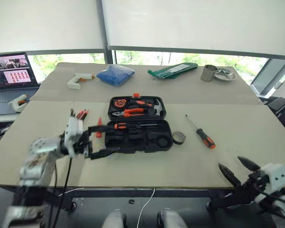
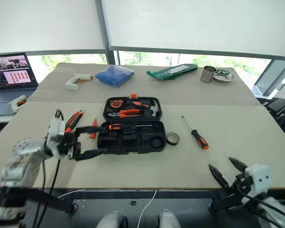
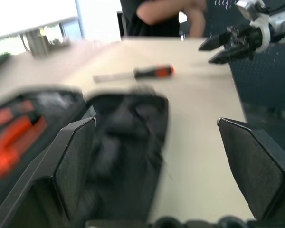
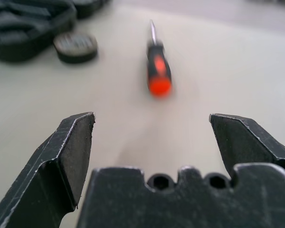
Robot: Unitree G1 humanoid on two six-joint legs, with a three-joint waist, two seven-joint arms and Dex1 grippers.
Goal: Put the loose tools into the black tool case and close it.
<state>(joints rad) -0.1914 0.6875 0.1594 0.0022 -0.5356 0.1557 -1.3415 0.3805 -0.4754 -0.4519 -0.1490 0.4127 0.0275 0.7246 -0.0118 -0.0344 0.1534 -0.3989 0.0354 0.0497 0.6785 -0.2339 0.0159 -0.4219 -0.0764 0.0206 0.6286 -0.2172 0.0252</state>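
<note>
Black, with rounded corners and moulded slots, the plastic tool case (image 1: 137, 124) lies open at the middle of the beige table (image 1: 237, 142); orange-handled pliers (image 1: 130, 112) sit in its far half and an orange-handled screwdriver (image 1: 133, 126) in its near half. Touching its right edge is a small black tape roll (image 1: 178, 138). Further right lies a loose orange-and-black screwdriver (image 1: 200, 132). Left of the case lie a short orange tester screwdriver (image 1: 99, 128) and an orange-and-black utility knife (image 1: 80, 114). My left gripper (image 1: 99, 142) hovers at the case's left end, jaws spread, grasping nothing. My right gripper (image 1: 240, 170) hangs off the table's near right edge, also released and empty.
</note>
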